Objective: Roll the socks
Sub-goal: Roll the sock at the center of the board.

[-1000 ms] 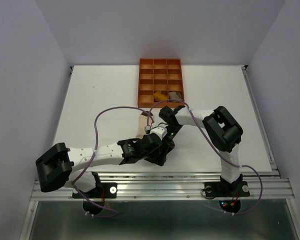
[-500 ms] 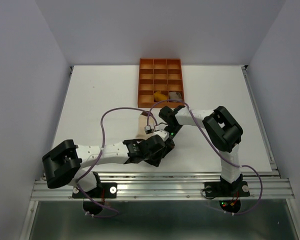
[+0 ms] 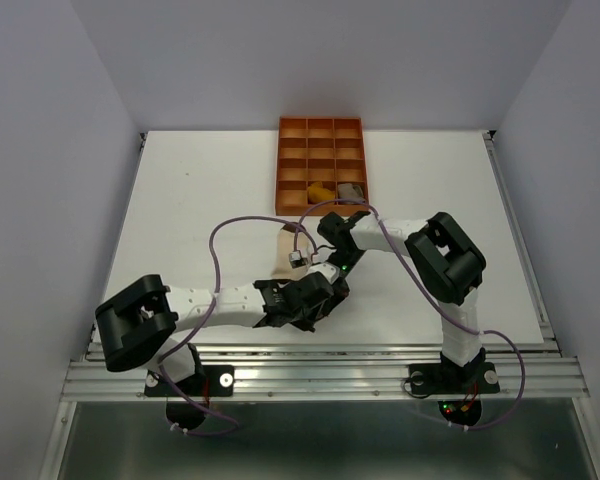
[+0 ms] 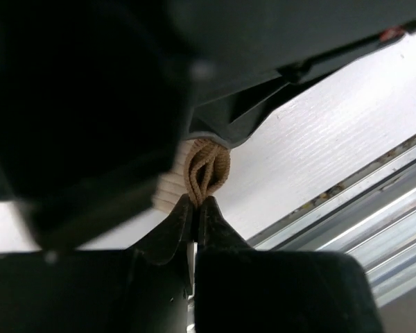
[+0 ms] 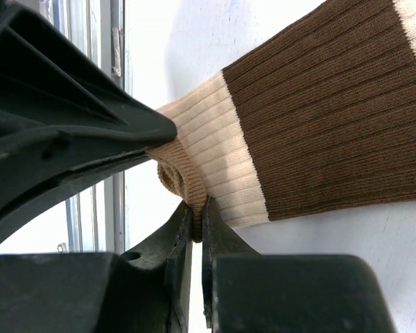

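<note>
White table [image 3: 180, 200], orange tray [image 3: 280, 165] at its far edge: the mustard sock [image 3: 321, 190] and taupe sock [image 3: 351, 189] sit bundled in neighbouring compartments, apparently done. The colour-blocked sock [image 5: 319, 125] lies mostly flat and barely rolled, its tan end pinched between the nearly closed fingers of both the left gripper [image 4: 195, 208] and right gripper [image 5: 195, 215], close to the near rail, with open table on both sides
</note>
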Available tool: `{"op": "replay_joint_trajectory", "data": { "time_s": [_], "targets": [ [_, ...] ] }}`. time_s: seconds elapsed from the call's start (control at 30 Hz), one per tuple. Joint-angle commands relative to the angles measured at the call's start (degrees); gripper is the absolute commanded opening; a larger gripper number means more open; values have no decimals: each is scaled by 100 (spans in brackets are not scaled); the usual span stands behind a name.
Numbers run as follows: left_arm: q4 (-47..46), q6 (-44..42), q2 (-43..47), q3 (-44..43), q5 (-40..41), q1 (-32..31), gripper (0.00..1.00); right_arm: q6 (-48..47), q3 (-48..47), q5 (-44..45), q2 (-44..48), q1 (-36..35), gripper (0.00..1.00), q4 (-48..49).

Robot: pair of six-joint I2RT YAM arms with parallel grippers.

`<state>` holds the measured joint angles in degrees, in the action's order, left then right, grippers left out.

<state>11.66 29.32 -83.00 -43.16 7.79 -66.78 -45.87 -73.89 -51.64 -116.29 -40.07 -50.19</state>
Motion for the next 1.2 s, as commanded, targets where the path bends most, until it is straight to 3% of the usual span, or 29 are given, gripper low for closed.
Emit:
{"op": "replay_joint_trajectory", "data": {
  "time_s": [0.0,0.1,0.17,0.2,0.3,0.57,0.87,1.17],
  "targets": [
    [-164,38,-93,-70,-50,-28,0,-19,-108,251,80,26,1,291],
    [-261,231,-190,-79,3,51,0,-54,-91,268,133,26,4,300],
    [-348,407,-181,-35,-14,148,0,-37,-56,294,168,26,19,396],
    [-436,643,-155,78,-93,253,0,-19,-47,338,220,26,34,422],
    [-928,1039,47,457,-550,420,0,-132,-47,373,387,26,45,414],
    [-1368,1795,530,1134,-990,938,0,-353,120,-92,958,518,58,405],
    [-1929,2438,759,1880,-1447,1325,0,-607,383,-549,1372,1037,61,414],
    [-2511,2930,865,2409,-2009,1923,0,-2075,1033,-699,1908,1037,61,308]
  ]
}}
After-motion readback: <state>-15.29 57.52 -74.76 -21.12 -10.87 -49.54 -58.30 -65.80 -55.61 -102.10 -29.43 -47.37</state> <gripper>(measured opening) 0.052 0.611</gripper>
